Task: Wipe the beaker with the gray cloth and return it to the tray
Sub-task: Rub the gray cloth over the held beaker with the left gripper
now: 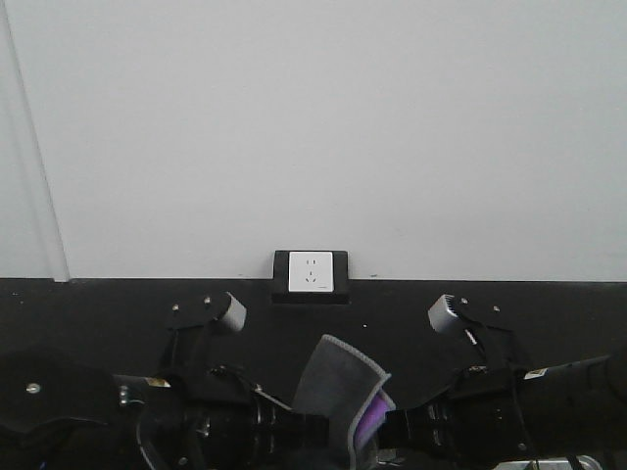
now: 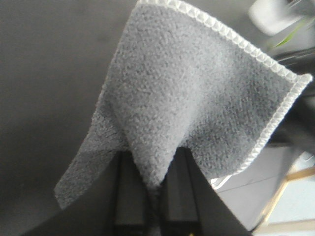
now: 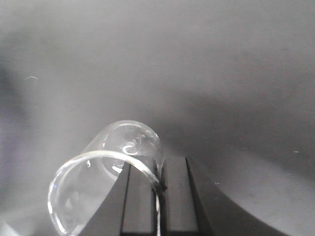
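Observation:
The gray cloth (image 2: pixel 192 98), soft with a pale stitched edge, hangs from my left gripper (image 2: pixel 156 184), whose jaws are shut on a fold of it. In the front view the cloth (image 1: pixel 333 382) stands up between both arms, low in the middle. My right gripper (image 3: pixel 158 189) is shut on the rim of a clear glass beaker (image 3: pixel 106 172) and holds it tilted, its mouth toward the camera. In the front view I cannot make the beaker out; a purple patch (image 1: pixel 370 423) shows next to the cloth. The tray is out of view, apart from perhaps a silvery sliver (image 1: pixel 558 462) at the bottom right.
A white wall with a power socket (image 1: pixel 311 271) lies straight ahead above a black band. Both black arms (image 1: pixel 196 421) fill the bottom of the front view. A dark surface lies under the beaker in the right wrist view.

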